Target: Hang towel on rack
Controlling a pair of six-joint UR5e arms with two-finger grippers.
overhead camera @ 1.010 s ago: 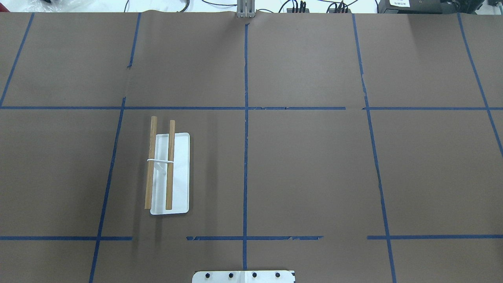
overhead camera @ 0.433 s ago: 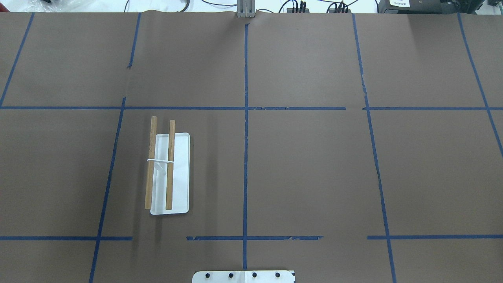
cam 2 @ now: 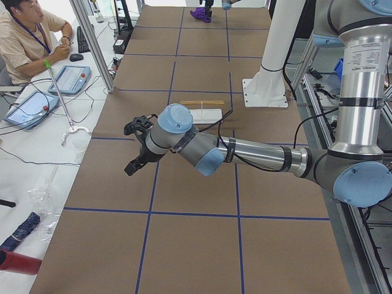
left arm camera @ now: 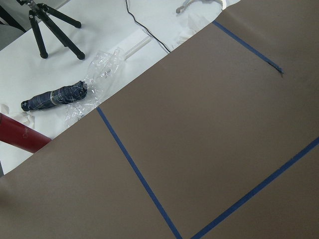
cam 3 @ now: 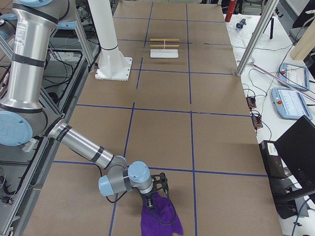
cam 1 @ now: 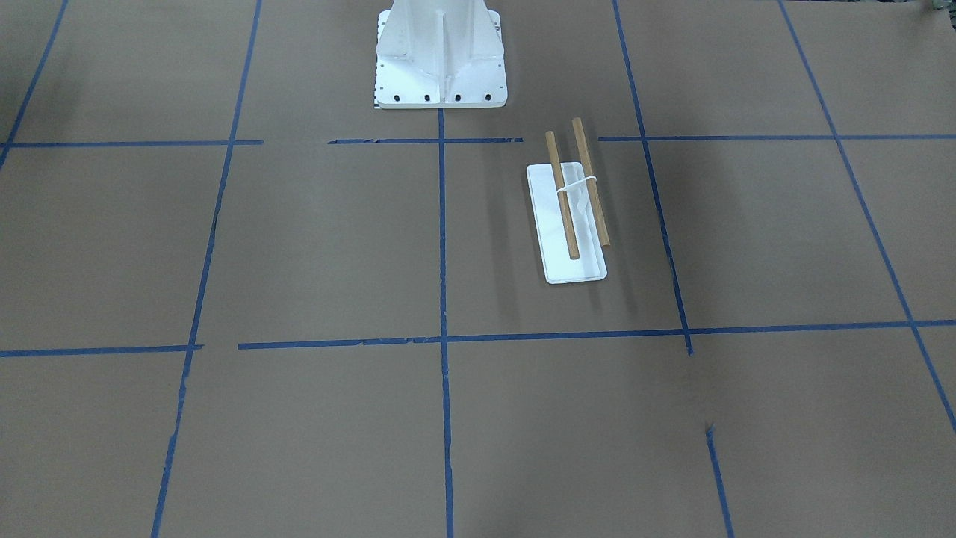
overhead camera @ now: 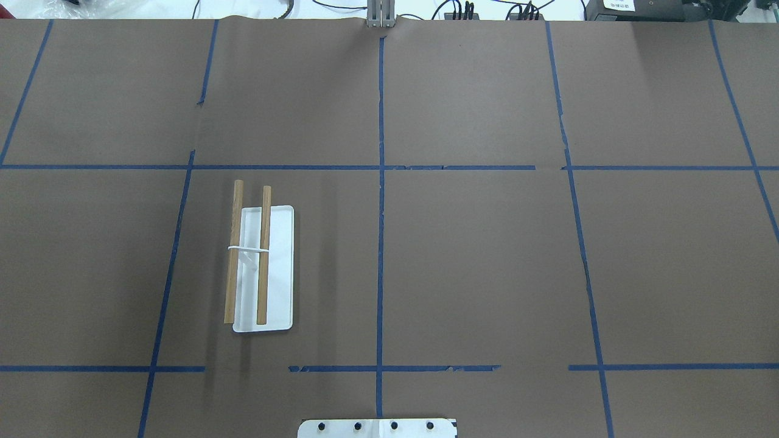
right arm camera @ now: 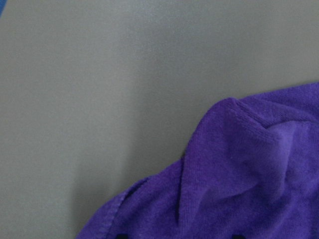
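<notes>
The rack (overhead camera: pixel 261 267) stands on the brown table, its white base under two wooden dowels; it also shows in the front view (cam 1: pixel 571 217), the left view (cam 2: pixel 205 109) and the right view (cam 3: pixel 164 47). The purple towel (cam 3: pixel 160 216) lies crumpled on the table at the robot's far right end, also in the left view (cam 2: pixel 201 13) and in the lower right of the right wrist view (right arm camera: pixel 239 179). My right gripper (cam 3: pixel 156 194) sits down on the towel's near edge; it is partly open; I cannot tell whether it is closing. My left gripper (cam 2: pixel 136 147) hovers over the table's left end; I cannot tell its state.
The white bolted pedestal (cam 1: pixel 441 52) stands at the robot's side of the table. Metal posts (cam 2: pixel 92 43) (cam 3: pixel 251 42) rise at the far edge. An operator (cam 2: pixel 24 37) sits by the table. A folded umbrella (left arm camera: pixel 52 97) and a red cylinder (left arm camera: pixel 20 138) lie beyond the far edge, toward the left.
</notes>
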